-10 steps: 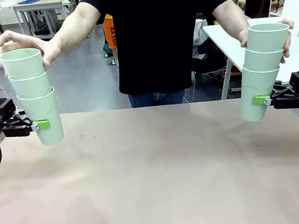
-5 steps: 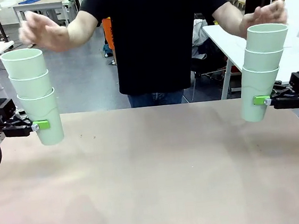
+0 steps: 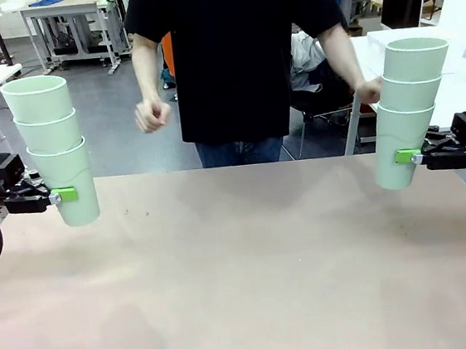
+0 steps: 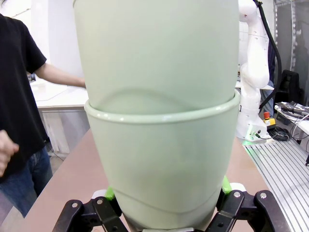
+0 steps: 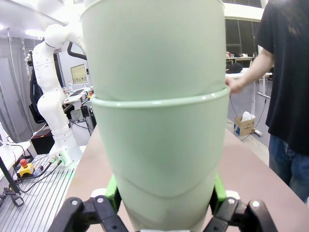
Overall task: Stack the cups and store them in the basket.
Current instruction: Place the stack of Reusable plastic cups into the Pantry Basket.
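left gripper (image 3: 67,194): clamped tight on the bottom cup of its stack, one green pad on each side of the lower wall, fingers lying level and pointing in toward the middle

left stack of cups (image 3: 50,135): three mint-green tumblers nested together, rising straight out of the left gripper with a slight lean. The base hung just below the fingers, clear of the table

right gripper (image 3: 406,156): same deal on the other side, closed around the lowest cup of its own stack, pads squeezing the wall near the base

right stack of cups (image 3: 408,98): also three nested, open mouths up, standing tall above the right gripper, bottom off the table

table (image 3: 242,265): plain tan top, below both grippers and running bare between them

hand nearer the left gripper (image 3: 153,114): loosely curled, up beyond the left stack and further toward the middle, well apart from the cups

hand nearer the right gripper (image 3: 367,89): just beside the middle cup of the right stack, on its inner side. Honestly couldn't tell if it touched

person (image 3: 237,57): black T-shirt and jeans, stood at the far edge, about midway between the two grippers
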### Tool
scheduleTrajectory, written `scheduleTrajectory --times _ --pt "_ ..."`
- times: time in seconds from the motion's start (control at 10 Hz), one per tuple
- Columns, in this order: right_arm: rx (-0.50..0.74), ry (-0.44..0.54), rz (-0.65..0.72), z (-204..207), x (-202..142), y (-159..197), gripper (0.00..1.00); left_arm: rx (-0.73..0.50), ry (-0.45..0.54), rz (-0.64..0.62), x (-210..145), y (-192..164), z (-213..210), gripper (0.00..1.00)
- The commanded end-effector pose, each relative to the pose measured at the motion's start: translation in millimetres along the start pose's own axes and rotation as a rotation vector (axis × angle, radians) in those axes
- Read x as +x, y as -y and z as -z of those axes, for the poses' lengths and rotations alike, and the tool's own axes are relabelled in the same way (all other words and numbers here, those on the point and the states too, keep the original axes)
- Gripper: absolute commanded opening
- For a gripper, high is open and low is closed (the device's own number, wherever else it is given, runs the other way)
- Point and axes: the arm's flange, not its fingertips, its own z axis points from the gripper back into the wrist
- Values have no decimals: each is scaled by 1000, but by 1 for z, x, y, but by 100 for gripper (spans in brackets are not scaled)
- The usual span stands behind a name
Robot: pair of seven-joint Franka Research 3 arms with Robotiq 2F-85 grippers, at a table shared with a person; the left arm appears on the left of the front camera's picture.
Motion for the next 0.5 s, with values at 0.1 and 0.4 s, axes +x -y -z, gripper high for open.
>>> scheduleTrajectory --times 0.1,0.4 --pt "4 -3 -10 1 5 1 86 1 5 12 5 1 0 85" --pt "4 -3 -10 1 5 1 86 1 5 12 5 1 0 85"
